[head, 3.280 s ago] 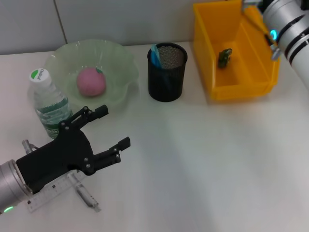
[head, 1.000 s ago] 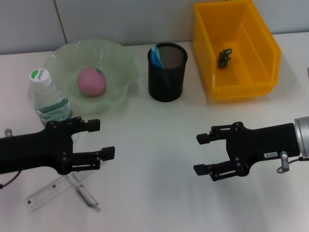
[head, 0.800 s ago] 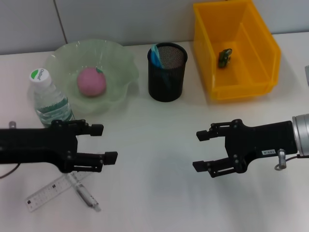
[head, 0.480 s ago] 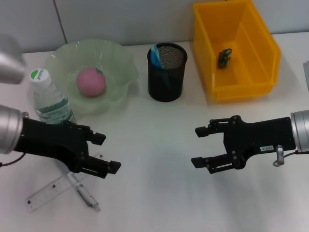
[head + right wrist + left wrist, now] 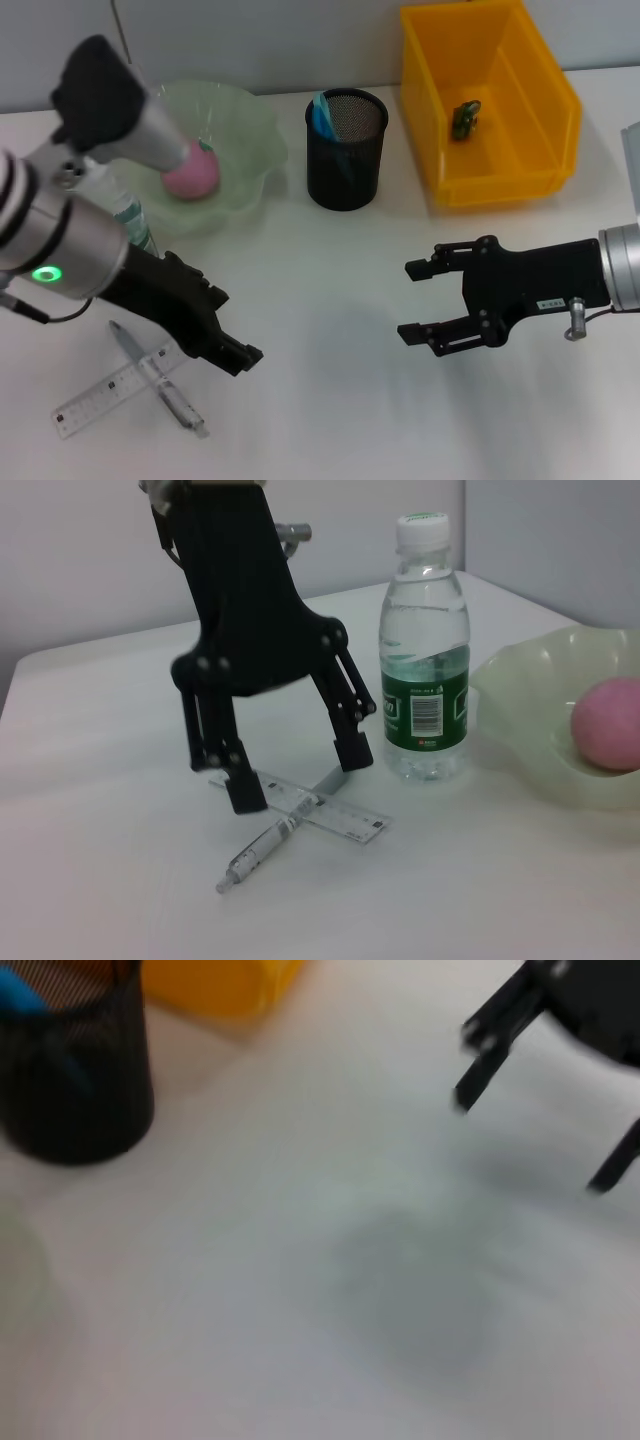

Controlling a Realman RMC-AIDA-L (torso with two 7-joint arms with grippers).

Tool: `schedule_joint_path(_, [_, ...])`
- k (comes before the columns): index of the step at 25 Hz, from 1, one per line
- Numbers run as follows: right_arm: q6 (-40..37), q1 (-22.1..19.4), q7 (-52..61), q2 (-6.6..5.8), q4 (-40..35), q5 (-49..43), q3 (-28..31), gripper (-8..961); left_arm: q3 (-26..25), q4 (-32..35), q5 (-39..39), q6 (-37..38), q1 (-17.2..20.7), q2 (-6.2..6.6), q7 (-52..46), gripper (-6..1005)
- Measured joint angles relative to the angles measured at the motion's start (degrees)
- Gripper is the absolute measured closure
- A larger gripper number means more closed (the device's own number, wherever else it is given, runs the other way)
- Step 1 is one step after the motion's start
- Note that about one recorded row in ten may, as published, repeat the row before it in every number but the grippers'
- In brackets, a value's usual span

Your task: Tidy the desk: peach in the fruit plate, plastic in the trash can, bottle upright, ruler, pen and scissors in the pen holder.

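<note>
Pointing down at the plain white tabletop [image 5: 330,420], the left gripper [image 5: 215,325] hangs just to the right of the thin clear ruler [image 5: 105,394] and the slim grey pen [image 5: 160,380], with its jaws spread wide. The head view shows this best — both black fingers are to the right of the spot where the pen [image 5: 275,837] lies across the ruler [image 5: 335,818], well above them. The fingertips do not touch anything.

The clear plastic water bottle with the green label [image 5: 424,660] stands upright close behind the left gripper [image 5: 292,772], next to the wide pale-green bowl with the wavy rim [image 5: 235,135]. The pink ball-shaped peach [image 5: 192,172] sits inside that bowl.

The black metal-mesh cup [image 5: 344,150] stands in the middle at the back, and something light blue [image 5: 320,112] pokes out of its top — likely the scissors. The bright yellow plastic bin [image 5: 500,170] is just to the robot's right of the cup. A small crumpled dark-green wrapper scrap [image 5: 464,118] lies on the bin's floor.

The right gripper [image 5: 420,300] hovers over a bare part of the tabletop, well apart from everything. Its jaws are spread too, and they hold nothing.
</note>
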Motion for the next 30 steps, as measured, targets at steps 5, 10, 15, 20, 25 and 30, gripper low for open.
schedule_joint_path(5, [0.27,0.06,-1.43,0.09,0.06,0.00,0.27,161,5.09,-0.24,6.19,-2.59,-2.48,-0.22,-5.82,222])
schedule_joint_path(10, [0.77,0.13,-1.94,0.16,0.21,0.00,0.30,161,9.33,-1.82,10.33,-4.52,-3.65,-0.24,-8.59,223])
schedule_joint_path(15, [0.80,0.13,-1.96,0.17,0.00,0.00,0.30,161,12.29,-4.41,12.74,-7.15,-4.16,-0.23,-9.15,223])
schedule_joint_path(20, [0.80,0.12,-1.97,0.22,0.00,0.14,0.30,162,12.57,-8.16,12.92,-9.35,-5.17,-0.22,-8.45,224])
schedule_joint_path(25, [0.88,0.24,-1.94,0.27,0.01,0.16,0.30,162,12.80,-9.40,12.96,-11.00,-5.33,-0.22,-8.17,225])
schedule_joint_path(30, [0.88,0.44,-1.85,0.26,0.01,0.04,0.36,161,12.89,-12.29,13.00,-12.18,-6.17,-0.22,-7.52,226])
